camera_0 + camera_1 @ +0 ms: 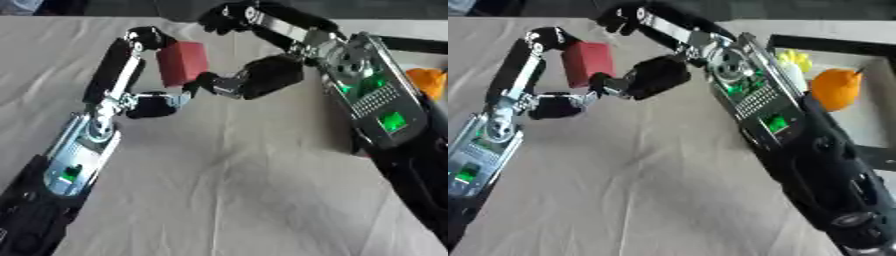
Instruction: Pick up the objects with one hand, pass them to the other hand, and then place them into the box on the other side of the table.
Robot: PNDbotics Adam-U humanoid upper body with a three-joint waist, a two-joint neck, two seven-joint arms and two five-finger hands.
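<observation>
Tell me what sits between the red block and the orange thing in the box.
In the right eye view, the right hand and its forearm lie between the red block and the orange thing; a yellow thing sits beside the orange one.

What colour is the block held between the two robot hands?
The block is red; the left eye view shows it best.

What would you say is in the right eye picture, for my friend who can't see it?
Two black and silver robot hands meet over a table covered in grey cloth, with a red block between them. The left hand has its fingers curled round the block, and the right hand touches it from the other side. At the right sits a box with an orange fruit and something yellow inside.
</observation>
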